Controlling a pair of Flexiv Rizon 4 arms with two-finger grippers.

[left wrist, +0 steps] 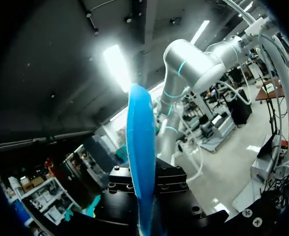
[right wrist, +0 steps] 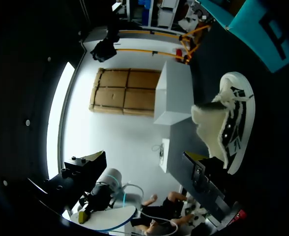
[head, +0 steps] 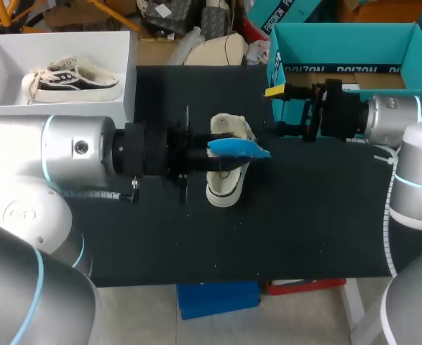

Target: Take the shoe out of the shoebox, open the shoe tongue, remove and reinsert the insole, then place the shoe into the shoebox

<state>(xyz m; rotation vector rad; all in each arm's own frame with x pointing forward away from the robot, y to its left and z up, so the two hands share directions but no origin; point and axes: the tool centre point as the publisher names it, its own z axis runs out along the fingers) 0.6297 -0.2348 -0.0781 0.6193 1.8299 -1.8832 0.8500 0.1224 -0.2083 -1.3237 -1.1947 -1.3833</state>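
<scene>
While left gripper (head: 200, 155) pinches blue insole (head: 238, 149), right gripper (head: 280, 111) gapes wide.

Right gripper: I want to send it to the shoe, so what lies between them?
In the head view, only bare black table lies between the right gripper and the shoe; the blue insole hangs over the shoe itself.

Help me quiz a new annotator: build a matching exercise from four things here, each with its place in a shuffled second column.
1 blue insole
2 pale shoe
3 dark-striped shoe
4 teal box

a inside the white box
b on the black table, under the insole
c far right, beside the right jaws
d held in the left jaws

Pairs: 1-d, 2-b, 3-a, 4-c
</scene>
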